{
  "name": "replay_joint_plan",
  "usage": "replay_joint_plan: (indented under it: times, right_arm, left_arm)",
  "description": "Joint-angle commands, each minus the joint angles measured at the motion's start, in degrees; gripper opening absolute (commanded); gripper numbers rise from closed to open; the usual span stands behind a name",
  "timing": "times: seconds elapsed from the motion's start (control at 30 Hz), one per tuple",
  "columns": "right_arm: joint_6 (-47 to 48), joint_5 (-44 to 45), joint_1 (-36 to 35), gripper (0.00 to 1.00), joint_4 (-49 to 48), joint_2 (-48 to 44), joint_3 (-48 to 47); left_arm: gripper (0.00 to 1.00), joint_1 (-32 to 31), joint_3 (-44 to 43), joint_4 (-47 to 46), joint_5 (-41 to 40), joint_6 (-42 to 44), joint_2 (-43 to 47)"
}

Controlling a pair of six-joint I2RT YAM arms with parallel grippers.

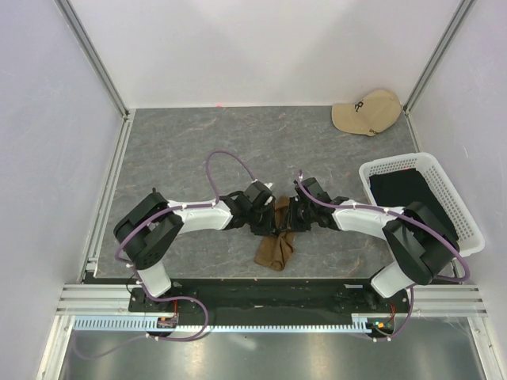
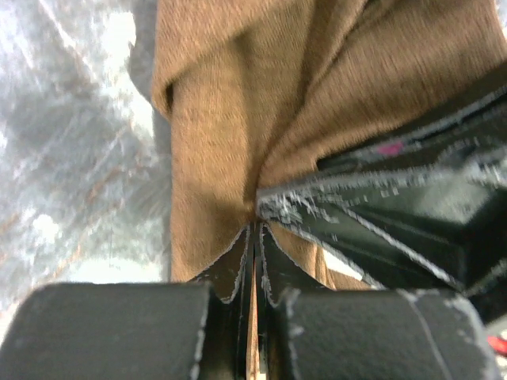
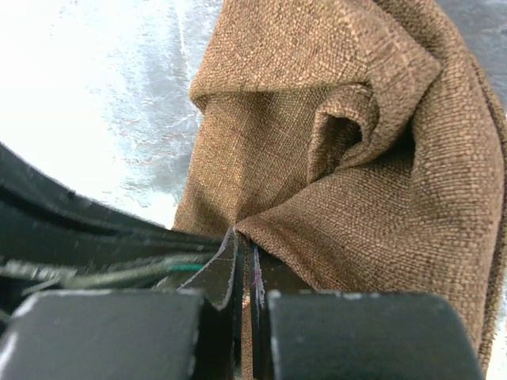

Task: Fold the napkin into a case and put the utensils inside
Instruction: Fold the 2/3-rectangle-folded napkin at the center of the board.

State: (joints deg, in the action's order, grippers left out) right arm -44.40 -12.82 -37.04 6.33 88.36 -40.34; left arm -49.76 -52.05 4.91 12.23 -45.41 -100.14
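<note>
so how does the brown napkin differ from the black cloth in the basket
The napkin is olive-brown, the black cloth black. The napkin lies bunched on the table, pinched by the left claw and right claw; the black cloth sits untouched in the white basket. Both are soft fabric.

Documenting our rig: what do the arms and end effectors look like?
The left arm and right arm have white links, black joints and looping purple cables. The left end effector and right end effector are black, scuffed, tapering to thin tips.
</note>
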Motion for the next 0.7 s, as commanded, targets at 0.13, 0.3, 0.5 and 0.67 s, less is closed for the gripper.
replay_joint_plan:
  times: [0.13,0.3,0.5,0.67]
  right_arm:
    - [1.16,0.52,-0.32,0.00,-1.23,1.20,-2.11]
    - [2.39,0.95,-0.40,0.01,0.35,0.59,-2.64]
    - [2.74,2.80,-0.84,0.01,2.28,-1.34,-3.26]
    - [2.13,2.45,-1.55,0.00,2.81,-1.96,-3.52]
  left_arm:
    - [0.14,-0.52,0.54,7.04,-5.97,0.58,9.24]
    - [0.07,-0.52,0.99,7.93,-7.23,1.81,7.42]
    - [0.04,-1.48,4.14,-0.06,-4.50,-2.48,2.49]
    - [0.03,-2.97,4.94,-2.62,-4.67,-4.69,0.30]
